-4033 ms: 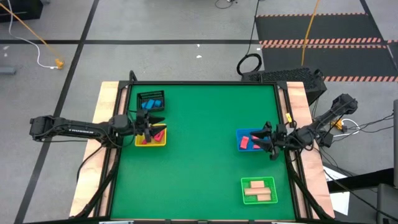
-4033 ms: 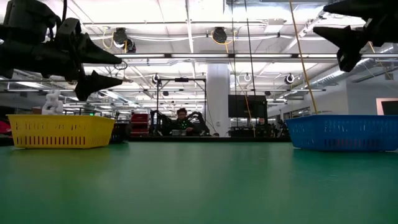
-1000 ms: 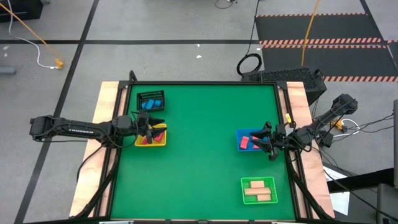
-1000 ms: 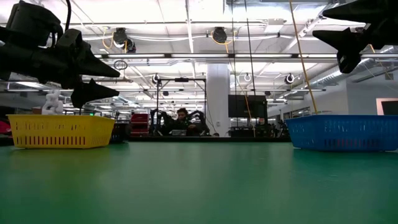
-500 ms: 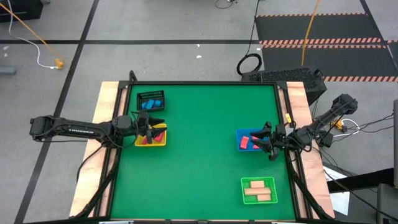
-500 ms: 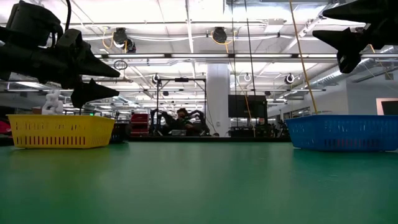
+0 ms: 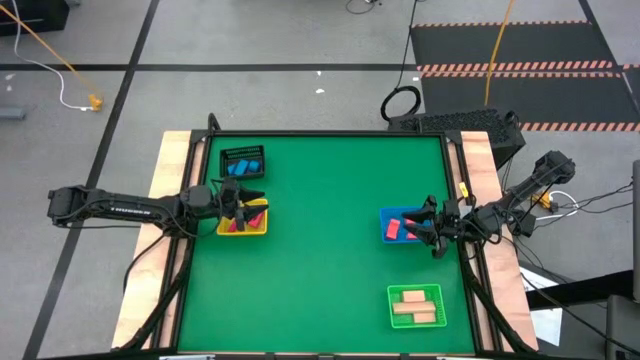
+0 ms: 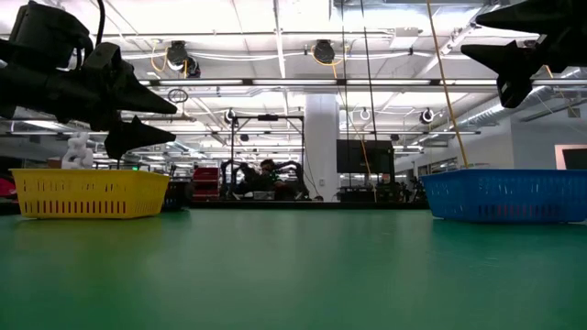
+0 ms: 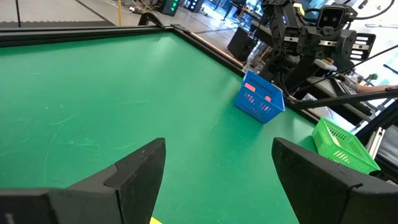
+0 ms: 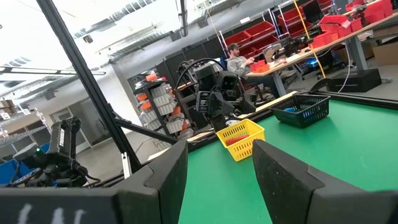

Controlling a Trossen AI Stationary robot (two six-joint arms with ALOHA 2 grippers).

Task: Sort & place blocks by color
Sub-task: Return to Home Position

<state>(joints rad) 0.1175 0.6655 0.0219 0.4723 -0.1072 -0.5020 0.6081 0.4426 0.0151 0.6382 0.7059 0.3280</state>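
Note:
My left gripper (image 7: 258,201) hangs open and empty above the yellow tray (image 7: 222,231), which holds red blocks (image 7: 240,222); it also shows in the low view (image 8: 174,123) and the left wrist view (image 9: 217,146). My right gripper (image 7: 412,224) hangs open and empty above the blue tray (image 7: 383,238), where a red block (image 7: 392,229) lies; it also shows in the low view (image 8: 466,32) and the right wrist view (image 10: 219,149). Blue blocks (image 7: 243,166) lie in the black wire basket (image 7: 226,158). Tan blocks (image 7: 415,306) lie in the green tray (image 7: 392,308).
The green mat (image 7: 320,250) lies open between the trays. The yellow tray (image 8: 87,192) and the blue tray (image 8: 504,195) stand at the two sides in the low view. A person sits at a desk beyond the table (image 8: 266,174).
Nothing has moved in the last second. Against four seconds ago, my left gripper stands a little lower over the yellow tray, still open.

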